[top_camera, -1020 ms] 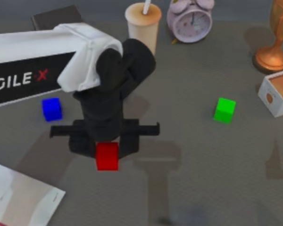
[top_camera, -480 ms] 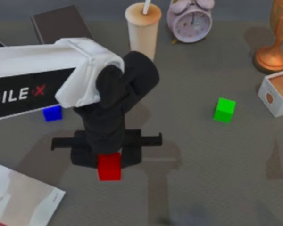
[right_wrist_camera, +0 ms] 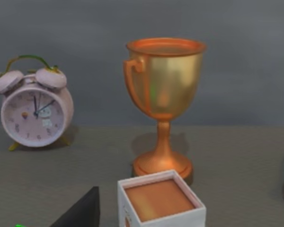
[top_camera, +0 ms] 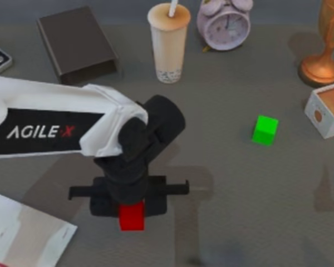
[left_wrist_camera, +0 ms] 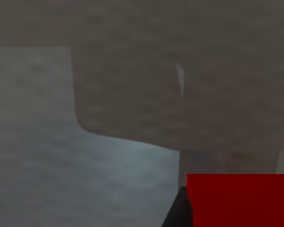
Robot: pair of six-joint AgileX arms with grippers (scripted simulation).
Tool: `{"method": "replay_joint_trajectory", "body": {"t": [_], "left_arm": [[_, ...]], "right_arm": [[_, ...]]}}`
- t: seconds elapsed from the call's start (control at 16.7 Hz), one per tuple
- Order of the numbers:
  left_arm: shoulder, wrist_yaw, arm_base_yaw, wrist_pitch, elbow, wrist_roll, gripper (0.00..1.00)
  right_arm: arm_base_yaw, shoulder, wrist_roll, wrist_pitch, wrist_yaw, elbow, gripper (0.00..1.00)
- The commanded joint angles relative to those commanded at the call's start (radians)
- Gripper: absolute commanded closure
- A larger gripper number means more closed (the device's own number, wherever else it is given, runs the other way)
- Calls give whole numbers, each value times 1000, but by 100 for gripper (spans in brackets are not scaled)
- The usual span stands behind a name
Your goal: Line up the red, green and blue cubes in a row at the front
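The red cube [top_camera: 132, 216] sits between the black fingers of my left gripper [top_camera: 132, 213], which is shut on it near the table's front, left of centre. In the left wrist view the red cube [left_wrist_camera: 239, 201] fills the corner beside one dark finger [left_wrist_camera: 180, 213]. The green cube [top_camera: 265, 129] rests alone on the table, right of centre. The blue cube is hidden, with my left arm stretched across the left side. My right arm is out of the top view; its wrist view shows a single dark finger [right_wrist_camera: 81, 211] beside a sliver of the green cube [right_wrist_camera: 19, 225].
Along the back stand a brown book [top_camera: 77, 43], a drink cup [top_camera: 168, 41], an alarm clock [top_camera: 224, 23] and a trophy [top_camera: 325, 47]. A white and tan box [top_camera: 328, 109] sits at the right edge. A white sheet [top_camera: 22, 233] lies at front left.
My left arm has carried the red cube toward the front edge. The arm has swung lower in the view and now covers the blue cube. The green cube has not moved.
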Motion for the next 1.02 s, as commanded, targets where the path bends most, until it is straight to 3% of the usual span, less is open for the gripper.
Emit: {"method": "replay_joint_trajectory", "body": {"t": [0.18,0.96,1.02], "left_arm": [[0,0,0,0,0,0,100],[0,0,0,0,0,0,2],[0,0,0,0,0,0,0]], "right_arm": [[0,0,0,0,0,0,0],[0,0,0,0,0,0,0],[0,0,0,0,0,0,0]]}}
